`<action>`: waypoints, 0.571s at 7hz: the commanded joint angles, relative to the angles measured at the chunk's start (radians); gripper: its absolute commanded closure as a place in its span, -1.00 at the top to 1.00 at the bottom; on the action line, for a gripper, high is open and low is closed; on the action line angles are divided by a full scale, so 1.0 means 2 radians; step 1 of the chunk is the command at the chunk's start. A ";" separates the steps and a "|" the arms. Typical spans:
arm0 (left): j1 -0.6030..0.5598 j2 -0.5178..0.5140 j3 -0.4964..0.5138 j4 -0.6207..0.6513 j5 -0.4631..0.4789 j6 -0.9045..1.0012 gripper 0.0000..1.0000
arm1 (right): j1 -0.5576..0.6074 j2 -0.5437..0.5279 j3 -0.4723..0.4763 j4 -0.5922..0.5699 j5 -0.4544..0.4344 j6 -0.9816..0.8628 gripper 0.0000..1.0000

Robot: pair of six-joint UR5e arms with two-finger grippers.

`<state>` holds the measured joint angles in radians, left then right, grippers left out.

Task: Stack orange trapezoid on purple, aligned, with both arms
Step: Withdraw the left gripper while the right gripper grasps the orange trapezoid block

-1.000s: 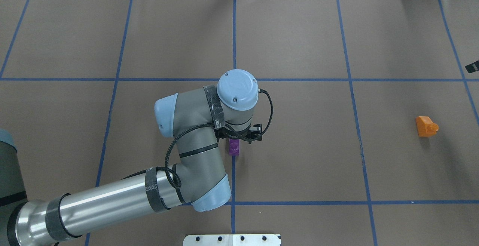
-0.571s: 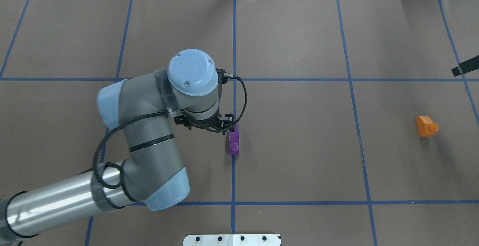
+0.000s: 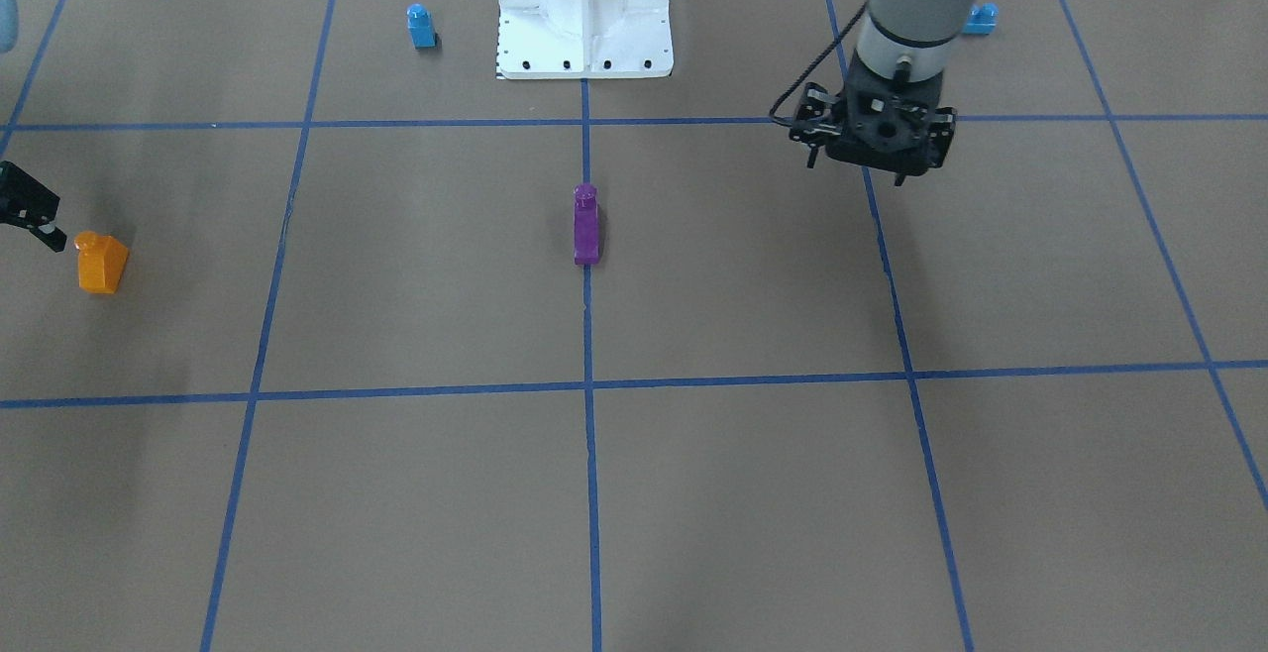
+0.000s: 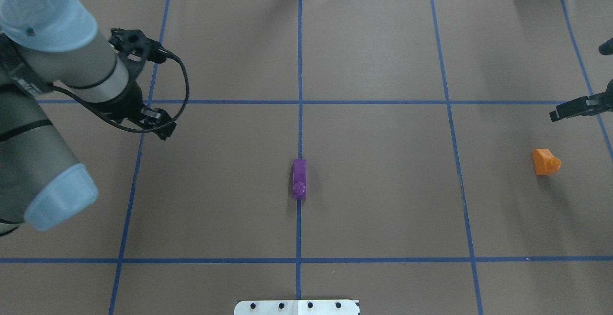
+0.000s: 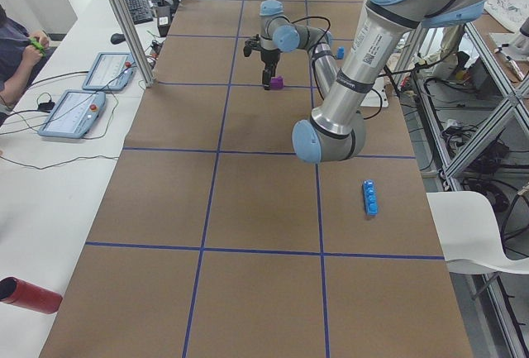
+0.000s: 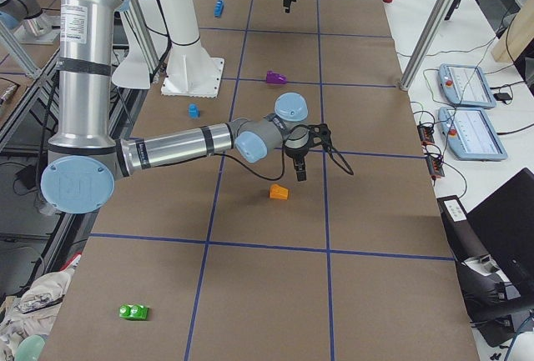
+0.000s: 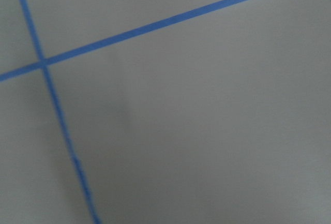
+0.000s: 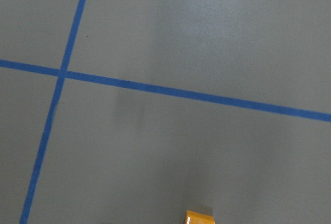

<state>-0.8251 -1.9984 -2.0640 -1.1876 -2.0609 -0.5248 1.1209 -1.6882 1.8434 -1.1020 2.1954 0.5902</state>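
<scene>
Two-finger right gripper (image 6: 299, 174) — hovering near orange trapezoid (image 6: 279, 192).

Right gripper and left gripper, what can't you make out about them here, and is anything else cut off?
Right gripper: cut by the frame edge overhead and in front, small from the side; open or shut unclear.
Left gripper: hidden under its own wrist overhead, dark in the front view; state unclear.
Orange trapezoid: only a sliver at the right wrist view's bottom edge.
</scene>
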 commanded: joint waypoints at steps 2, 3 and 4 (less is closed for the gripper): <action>-0.073 0.046 -0.003 0.002 -0.026 0.114 1.00 | -0.066 -0.047 -0.049 0.117 -0.054 0.106 0.95; -0.073 0.047 -0.003 0.002 -0.026 0.114 1.00 | -0.080 -0.047 -0.064 0.137 -0.057 0.124 0.95; -0.073 0.047 -0.003 0.002 -0.026 0.114 1.00 | -0.091 -0.048 -0.073 0.144 -0.057 0.123 0.96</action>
<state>-0.9672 -1.9079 -2.0698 -1.1843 -2.1115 -0.3023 0.9709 -1.7794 1.7286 -0.8502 2.0867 0.8145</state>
